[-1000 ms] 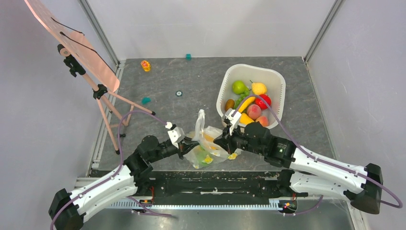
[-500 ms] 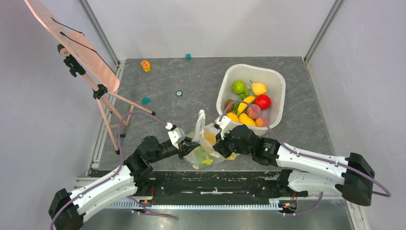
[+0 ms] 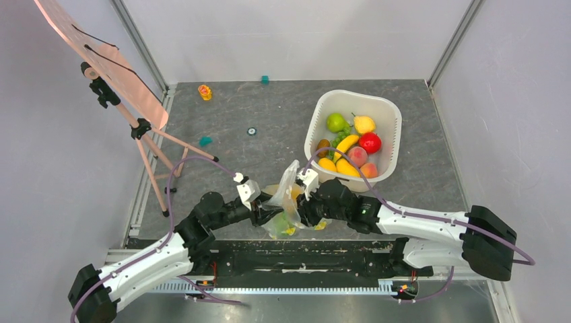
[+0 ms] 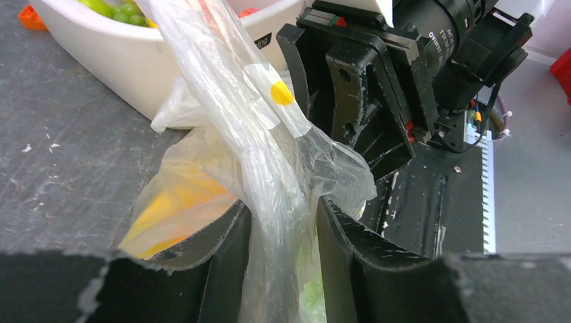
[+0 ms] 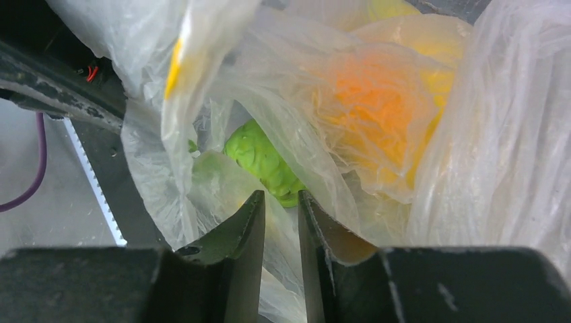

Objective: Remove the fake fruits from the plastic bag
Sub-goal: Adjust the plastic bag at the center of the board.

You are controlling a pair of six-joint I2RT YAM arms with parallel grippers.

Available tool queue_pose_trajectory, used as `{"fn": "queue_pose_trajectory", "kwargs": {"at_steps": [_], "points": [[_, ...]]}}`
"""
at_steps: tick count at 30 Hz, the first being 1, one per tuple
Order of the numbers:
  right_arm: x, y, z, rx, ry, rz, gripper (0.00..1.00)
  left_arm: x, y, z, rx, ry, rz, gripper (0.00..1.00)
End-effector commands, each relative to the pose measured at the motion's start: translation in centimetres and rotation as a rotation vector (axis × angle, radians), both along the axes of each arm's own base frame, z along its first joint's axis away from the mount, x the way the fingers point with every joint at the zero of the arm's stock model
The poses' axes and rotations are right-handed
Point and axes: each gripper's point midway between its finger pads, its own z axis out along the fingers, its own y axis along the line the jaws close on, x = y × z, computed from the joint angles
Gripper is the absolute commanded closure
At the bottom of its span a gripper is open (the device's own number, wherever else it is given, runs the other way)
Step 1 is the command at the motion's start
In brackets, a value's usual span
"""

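The plastic bag lies near the table's front edge between both grippers. My left gripper is partly open around a bunched strip of the bag; its midpoint in the left wrist view lies on plastic. My right gripper presses into the bag's right side, its jaws nearly closed on the film. Inside the bag a bumpy green fruit sits just ahead of the right fingertips, with an orange-yellow fruit behind it. The orange-yellow fruit also shows in the left wrist view.
A white basin with several toy fruits stands behind and to the right of the bag. An easel stands at the left. Small blocks lie on the far mat.
My right gripper has moved down into the bag. The bag's upright handle has tipped to the right and the bag has bunched up. The left gripper has partly opened.
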Motion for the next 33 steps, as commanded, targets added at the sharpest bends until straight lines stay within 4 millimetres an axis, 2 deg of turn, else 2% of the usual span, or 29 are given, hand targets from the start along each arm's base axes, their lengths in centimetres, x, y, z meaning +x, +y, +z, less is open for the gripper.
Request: {"fn": "queue_pose_trajectory", "kwargs": {"at_steps": [1,5,7,9,12,13,14,18,22,28,29,30,32,33], "points": [[1.0,0.8,0.7,0.045,-0.022,-0.049,0.77,-0.9,-0.1,0.3,-0.062,0.066,-0.016,0.55],[2.2,-0.2,-0.4,-0.008,-0.034,-0.136,0.95,-1.0,0.5,0.3,-0.09,0.131,0.028,0.56],[2.7,-0.8,-0.8,-0.02,-0.039,-0.177,0.98,-0.6,1.1,0.4,-0.107,0.175,0.081,0.56],[3.0,-1.4,-1.1,-0.021,-0.042,-0.219,1.0,-0.1,1.7,0.3,-0.108,0.234,0.145,0.52],[3.3,-1.7,-1.2,-0.015,-0.045,-0.244,1.0,1.5,3.3,0.7,-0.131,0.353,0.316,0.2],[3.2,-1.6,-1.2,-0.008,-0.045,-0.244,1.0,1.8,3.7,0.9,-0.127,0.383,0.36,0.03],[3.2,-1.6,-1.2,-0.003,-0.043,-0.245,1.0,2.1,4.3,1.1,-0.124,0.409,0.406,0.01],[3.2,-1.3,-1.2,0.013,-0.034,-0.244,1.0,3.8,7.4,1.0,-0.111,0.561,0.681,0.0],[3.0,-1.0,-1.1,0.035,-0.028,-0.237,1.0,3.4,6.8,2.8,-0.104,0.525,0.618,0.0],[2.9,-0.6,-0.1,0.083,-0.035,-0.227,1.0,2.4,6.0,5.3,-0.262,0.508,0.518,0.0],[2.9,-0.7,0.0,0.092,-0.036,-0.23,1.0,2.3,5.8,5.9,-0.236,0.493,0.502,0.02],[3.0,-0.7,0.2,0.101,-0.038,-0.234,1.0,2.2,5.4,6.6,-0.202,0.49,0.483,0.13],[3.1,-0.7,0.4,0.111,-0.036,-0.249,1.0,2.1,4.8,7.5,-0.11,0.506,0.466,0.42],[3.1,-0.7,0.4,0.113,-0.032,-0.254,1.0,2.0,4.4,7.7,-0.066,0.528,0.456,0.63]]}}
